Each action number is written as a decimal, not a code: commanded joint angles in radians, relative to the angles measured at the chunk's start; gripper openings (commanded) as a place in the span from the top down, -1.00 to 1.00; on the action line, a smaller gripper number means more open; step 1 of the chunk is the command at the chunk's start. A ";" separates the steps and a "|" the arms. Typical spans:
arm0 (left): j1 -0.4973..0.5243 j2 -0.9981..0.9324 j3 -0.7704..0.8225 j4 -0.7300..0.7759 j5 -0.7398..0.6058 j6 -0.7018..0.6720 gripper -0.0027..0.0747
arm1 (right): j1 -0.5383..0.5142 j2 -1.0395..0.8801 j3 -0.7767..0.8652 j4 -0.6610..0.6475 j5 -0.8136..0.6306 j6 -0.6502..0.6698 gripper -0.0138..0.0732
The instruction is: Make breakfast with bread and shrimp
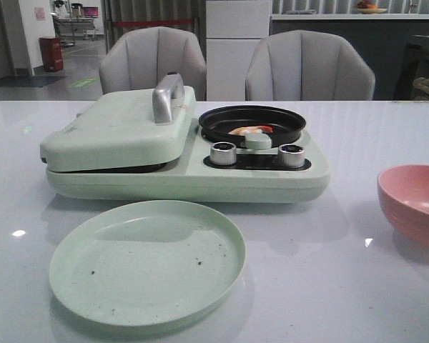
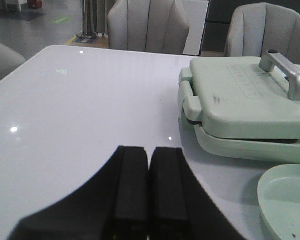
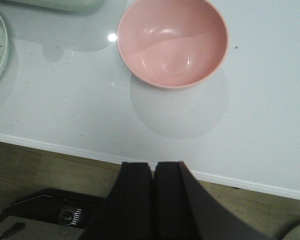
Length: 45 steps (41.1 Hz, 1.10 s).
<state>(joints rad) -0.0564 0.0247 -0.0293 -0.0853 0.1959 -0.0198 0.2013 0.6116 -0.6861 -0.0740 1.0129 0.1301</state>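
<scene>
The shrimp (image 1: 250,130), pale with an orange-red end, lies in the black round pan (image 1: 222,121) on the right side of the pale-green breakfast maker (image 1: 186,179). The maker's sandwich lid (image 1: 121,125) with its silver handle (image 1: 167,96) is down; the bread is hidden. The lid also shows in the left wrist view (image 2: 250,95). My left gripper (image 2: 149,150) is shut and empty above the table, left of the maker. My right gripper (image 3: 154,165) is shut and empty over the table's front edge, near the pink bowl (image 3: 172,42). Neither gripper shows in the front view.
A pale-green empty plate (image 1: 147,261) with crumbs lies in front of the maker, also in the left wrist view (image 2: 285,200). The pink bowl (image 1: 412,204) stands at the right. Two silver knobs (image 1: 223,153) and a round pale-green knob (image 1: 258,141) sit before the pan. Two grey chairs stand behind the table.
</scene>
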 commanded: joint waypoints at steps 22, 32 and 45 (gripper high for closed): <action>0.002 -0.049 0.038 0.011 -0.173 -0.009 0.67 | -0.002 0.000 -0.026 -0.005 -0.056 0.000 0.60; 0.002 -0.049 0.038 0.004 -0.259 0.097 0.67 | -0.002 0.000 -0.026 -0.005 -0.056 0.000 0.60; -0.017 -0.049 0.038 0.008 -0.256 0.097 0.67 | -0.002 0.000 -0.026 -0.005 -0.056 0.000 0.60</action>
<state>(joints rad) -0.0602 -0.0043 0.0016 -0.0769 0.0369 0.0736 0.2013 0.6094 -0.6861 -0.0740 1.0129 0.1301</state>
